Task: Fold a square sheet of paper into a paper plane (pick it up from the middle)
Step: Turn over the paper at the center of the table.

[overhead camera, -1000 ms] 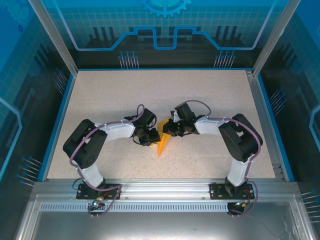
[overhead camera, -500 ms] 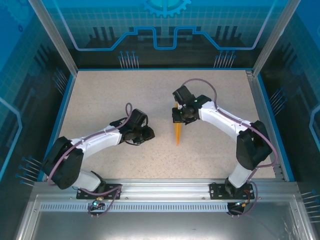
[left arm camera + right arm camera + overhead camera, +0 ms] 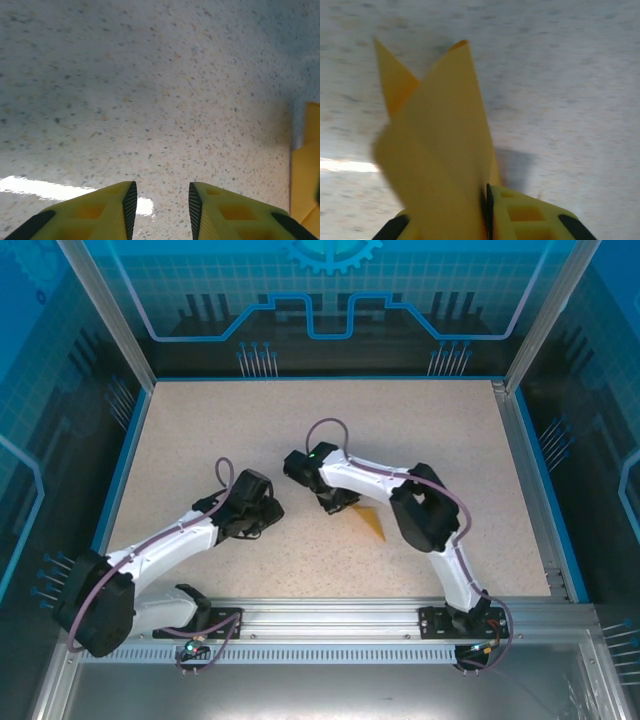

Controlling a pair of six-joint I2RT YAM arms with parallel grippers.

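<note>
The orange sheet of paper is folded into a narrow pointed paper plane (image 3: 371, 523), (image 3: 440, 145). It lies low over the table's middle with its tip toward the front right. My right gripper (image 3: 341, 502), (image 3: 486, 200) is shut on its rear end, and the folded layers rise from the jaws and hide the left finger. My left gripper (image 3: 270, 511), (image 3: 160, 200) hovers to the left of the plane, apart from it. Its jaws are open with only bare table between them. An edge of the orange paper (image 3: 305, 170) shows at the right of the left wrist view.
The speckled beige table (image 3: 200, 430) is ringed by a blue rim and aluminium frame posts (image 3: 530, 440). The right arm's elbow (image 3: 425, 515) is bent over the table right of the plane. Both arm bases sit on the metal rail (image 3: 320, 620) at the near edge.
The right arm has folded back and turned its gripper with the plane, whose tip now points front right. The left arm has drawn back to the left, and its jaws have widened.
</note>
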